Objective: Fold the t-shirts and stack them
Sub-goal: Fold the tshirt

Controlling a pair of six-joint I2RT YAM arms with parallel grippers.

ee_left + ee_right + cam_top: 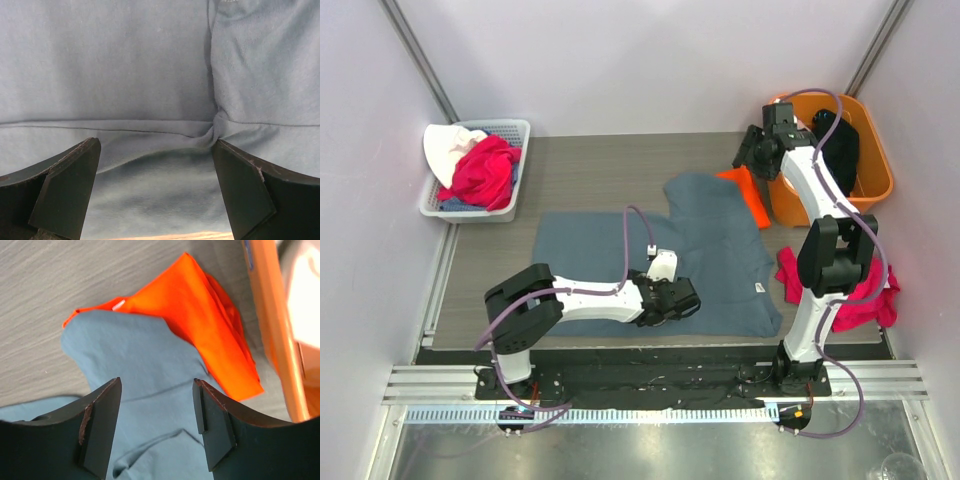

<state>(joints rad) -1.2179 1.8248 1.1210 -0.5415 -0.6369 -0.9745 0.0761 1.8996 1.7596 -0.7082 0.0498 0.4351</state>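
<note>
The slate blue-grey t-shirt (650, 255) lies spread flat on the table. My left gripper (685, 298) is low over its near middle part, open. In the left wrist view the open gripper (155, 145) straddles a bunched hem fold of the blue-grey t-shirt (125, 75), holding nothing. The orange t-shirt (745, 195) lies folded at the blue shirt's far right sleeve, beside the tub. My right gripper (745, 160) hovers above that sleeve, open. In the right wrist view the gripper (157, 382) is over the blue sleeve (135, 355), with the orange t-shirt (200, 325) just beyond.
An orange plastic tub (865, 190) with a dark item inside stands at the back right; its wall shows in the right wrist view (270, 315). A white basket (515, 130) holding red and white clothes sits back left. A magenta garment (865, 295) lies by the right arm's base.
</note>
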